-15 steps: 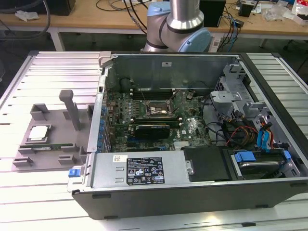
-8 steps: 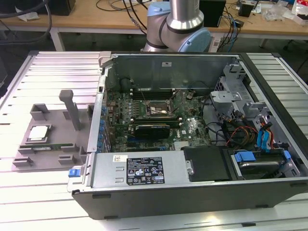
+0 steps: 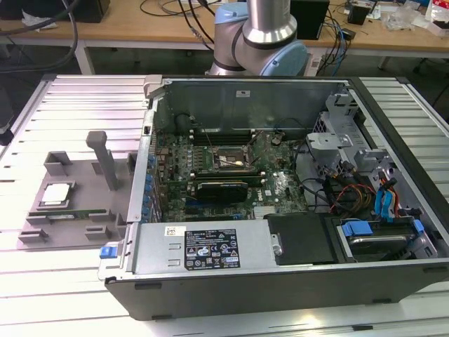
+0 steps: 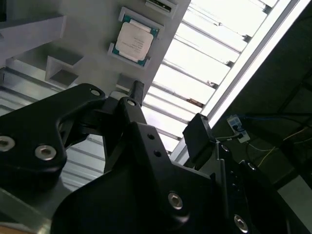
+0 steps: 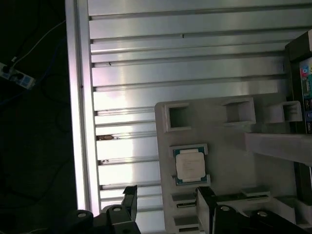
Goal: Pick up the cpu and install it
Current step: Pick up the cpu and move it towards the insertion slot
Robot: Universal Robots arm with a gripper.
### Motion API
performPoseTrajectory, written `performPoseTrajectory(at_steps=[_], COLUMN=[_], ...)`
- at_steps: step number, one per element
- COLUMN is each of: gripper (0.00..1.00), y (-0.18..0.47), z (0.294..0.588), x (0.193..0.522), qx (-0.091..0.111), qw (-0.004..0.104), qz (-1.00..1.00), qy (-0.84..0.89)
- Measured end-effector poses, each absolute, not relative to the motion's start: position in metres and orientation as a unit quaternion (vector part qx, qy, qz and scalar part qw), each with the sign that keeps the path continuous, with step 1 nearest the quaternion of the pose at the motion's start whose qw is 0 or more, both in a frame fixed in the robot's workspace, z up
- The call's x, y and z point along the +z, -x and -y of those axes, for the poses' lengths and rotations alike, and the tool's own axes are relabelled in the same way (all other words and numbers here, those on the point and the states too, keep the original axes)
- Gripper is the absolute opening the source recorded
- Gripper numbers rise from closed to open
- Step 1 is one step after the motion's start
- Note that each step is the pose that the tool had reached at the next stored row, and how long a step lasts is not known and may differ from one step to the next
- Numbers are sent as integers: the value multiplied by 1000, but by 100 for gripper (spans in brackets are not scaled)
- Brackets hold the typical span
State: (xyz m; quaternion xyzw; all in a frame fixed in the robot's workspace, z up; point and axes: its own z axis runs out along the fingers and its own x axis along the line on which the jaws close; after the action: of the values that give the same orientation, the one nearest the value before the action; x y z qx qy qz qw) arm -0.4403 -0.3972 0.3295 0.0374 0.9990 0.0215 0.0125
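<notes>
The claw point(image 5: 165, 192) hung open and empty over the ribbed tabletop point(image 5: 185, 44), its two black fingers point(image 5: 129, 197) spread wide with nothing between them. The cpu point(image 5: 190, 165) lay just ahead of them, flat in its shallow pocket on the grey tray point(image 5: 222, 141), silver top up. By my reading this was the approach to the pick, with nothing lifted yet. In the exterior view the cpu point(image 3: 56, 194) sat toward the exterior view's left on the tray point(image 3: 81, 182), well apart from the open computer case point(image 3: 295, 210), where the socket point(image 3: 228, 160) lay bare on the board. The grasp looked to call for a level descent with the fingers squared to two opposite edges of the chip, since the pocket's raised rim left little to catch. Room straight above the chip was open. The tall post point(image 3: 105, 158) stood on the tray between chip and case, and the case wall point(image 3: 144, 161) rose beyond it, and I'd judge both were edges to clear. In the second wrist view the cpu point(image 4: 135, 40) sat beyond the claw point(image 4: 168, 109), untouched.
</notes>
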Motion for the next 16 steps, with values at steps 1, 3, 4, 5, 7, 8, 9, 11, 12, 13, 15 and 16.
performPoseTrajectory(at_steps=[1,3,4,5,7,8,9,11,12,13,15,16], gripper=[60,60,60,60,60,60,60,60,60,60,60,60], y=[440,440,440,440,440,440,440,440,440,440,440,440], z=[397,397,397,397,397,397,397,397,397,397,397,397], x=[327,326,324,323,321,320,319,317,316,315,312,310], qx=[21,21,21,21,21,21,21,21,21,21,21,21], qw=[13,13,13,13,13,13,13,12,13,13,13,13], qz=[-999,-999,-999,-999,-999,-999,-999,-999,-999,-999,-999,-999], qy=[-37,-37,-37,-37,-37,-37,-37,-37,-37,-37,-37,-37])
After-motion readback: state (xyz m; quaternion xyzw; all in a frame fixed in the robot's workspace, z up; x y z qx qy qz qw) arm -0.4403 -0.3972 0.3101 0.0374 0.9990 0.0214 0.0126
